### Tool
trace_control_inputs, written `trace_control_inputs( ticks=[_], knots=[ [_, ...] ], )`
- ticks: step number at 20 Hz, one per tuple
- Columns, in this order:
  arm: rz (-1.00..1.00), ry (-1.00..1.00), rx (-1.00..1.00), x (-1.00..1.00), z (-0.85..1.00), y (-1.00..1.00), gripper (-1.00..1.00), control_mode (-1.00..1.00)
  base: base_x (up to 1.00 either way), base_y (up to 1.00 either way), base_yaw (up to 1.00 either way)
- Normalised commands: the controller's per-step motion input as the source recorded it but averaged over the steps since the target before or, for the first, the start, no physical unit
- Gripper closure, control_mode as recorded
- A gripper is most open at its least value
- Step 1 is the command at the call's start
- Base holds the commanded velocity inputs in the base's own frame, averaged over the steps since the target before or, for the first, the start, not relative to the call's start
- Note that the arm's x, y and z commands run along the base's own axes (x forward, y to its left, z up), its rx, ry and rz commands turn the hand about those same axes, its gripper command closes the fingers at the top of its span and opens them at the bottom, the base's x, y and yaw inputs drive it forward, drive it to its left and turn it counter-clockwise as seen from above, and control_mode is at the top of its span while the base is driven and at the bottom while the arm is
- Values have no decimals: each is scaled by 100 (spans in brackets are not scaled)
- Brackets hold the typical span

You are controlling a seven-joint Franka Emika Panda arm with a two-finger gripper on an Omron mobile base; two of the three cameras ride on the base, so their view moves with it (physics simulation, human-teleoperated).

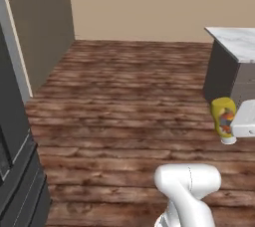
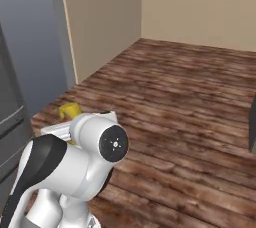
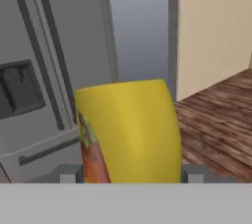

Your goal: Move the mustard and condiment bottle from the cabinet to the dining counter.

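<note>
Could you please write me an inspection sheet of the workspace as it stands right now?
Surface: dining counter, a marble corner at far right, nothing seen on it.
Job's things: mustard yellow, carried above the wooden floor; condiment bottle: nothing seen.
Clutter: nothing seen.
Tool: tool shut on the mustard, a finger either side.
Cables: nothing seen.
Surroundings: grey fridge, beige wall.
</note>
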Motion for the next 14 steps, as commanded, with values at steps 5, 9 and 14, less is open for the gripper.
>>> trace_control_inputs(
  ticks=[5,9,14],
  knots=[
    [0,0,0,0,0,0,100,100,70,46,-36],
    [0,0,0,0,0,0,100,100,64,55,-42],
    [0,0,0,0,0,0,100,100,68,55,-43]
  ],
)
